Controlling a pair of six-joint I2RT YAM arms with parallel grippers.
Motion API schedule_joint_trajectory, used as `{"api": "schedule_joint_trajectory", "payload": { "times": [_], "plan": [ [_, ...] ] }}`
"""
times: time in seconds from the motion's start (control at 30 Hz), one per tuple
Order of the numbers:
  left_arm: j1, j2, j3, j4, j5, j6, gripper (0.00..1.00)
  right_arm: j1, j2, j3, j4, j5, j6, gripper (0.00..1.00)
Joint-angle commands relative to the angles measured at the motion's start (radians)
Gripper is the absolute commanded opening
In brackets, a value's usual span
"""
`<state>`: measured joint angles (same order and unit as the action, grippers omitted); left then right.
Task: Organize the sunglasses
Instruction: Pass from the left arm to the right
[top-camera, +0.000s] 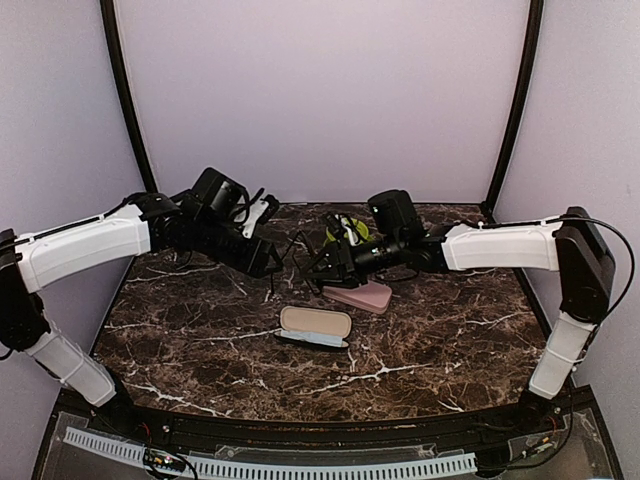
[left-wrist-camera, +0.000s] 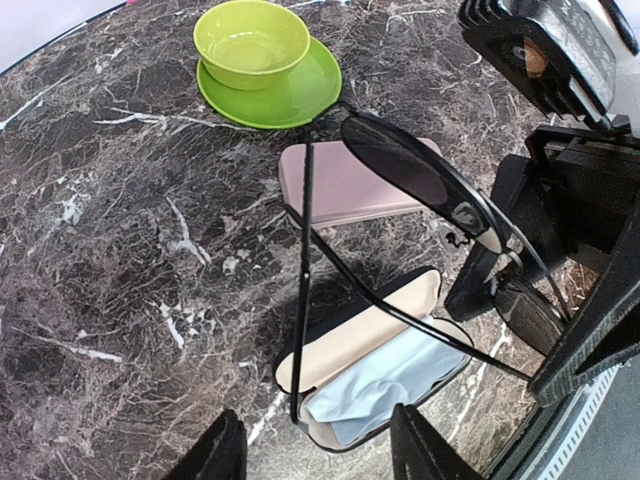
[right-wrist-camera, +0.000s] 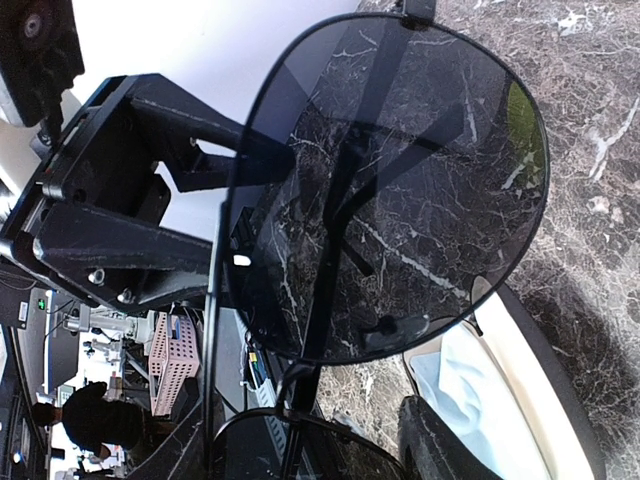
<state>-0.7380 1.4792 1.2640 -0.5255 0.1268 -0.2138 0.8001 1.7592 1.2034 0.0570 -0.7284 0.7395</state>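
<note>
Holding the black-framed sunglasses (left-wrist-camera: 410, 170) aloft above the marble table (top-camera: 190, 345), the right gripper (top-camera: 320, 266) is closed on the frame near the bridge. The exact contact is partly hidden behind the lens in the left wrist view. Both temples are unfolded; one runs down toward the lower centre of that view, the other slants up and left from the right gripper. The left gripper (left-wrist-camera: 320, 452) has its fingers half open and grips nothing. The tip of one temple (left-wrist-camera: 303, 280) sits just above the gap between them.

Below the glasses lies the open case (left-wrist-camera: 360, 372), showing a pale lining and a light blue cloth; it is at centre frame in the overhead view. The pink case (top-camera: 358, 296) lies closed just beyond it, toward the upper right. A green bowl (left-wrist-camera: 250, 40) on a green plate (left-wrist-camera: 322, 88) stands further back. No red-framed pair is visible in any view.

Assessment: the step in hand appears to be folding the temples of the black pair before casing it. The next move calls for the left fingers to press the near temple in toward the lenses, then the second, with the right grip steadying the frame. Risk: the thin wire frame may twist or slip.
</note>
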Motion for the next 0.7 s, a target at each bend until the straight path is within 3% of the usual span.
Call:
{"api": "schedule_joint_trajectory", "payload": {
  "times": [0.0, 0.37, 0.67],
  "plan": [
    [0.016, -0.046, -0.035, 0.004, 0.065, -0.049, 0.52, -0.007, -0.038, -0.006, 0.044, -0.003, -0.003, 0.45],
    [0.160, -0.071, -0.090, 0.054, 0.074, -0.107, 0.35, -0.006, -0.042, -0.003, 0.029, -0.008, -0.017, 0.44],
    [0.148, 0.065, -0.036, 0.098, 0.154, -0.109, 0.23, -0.006, -0.037, 0.006, 0.032, -0.012, -0.017, 0.44]
  ]
}}
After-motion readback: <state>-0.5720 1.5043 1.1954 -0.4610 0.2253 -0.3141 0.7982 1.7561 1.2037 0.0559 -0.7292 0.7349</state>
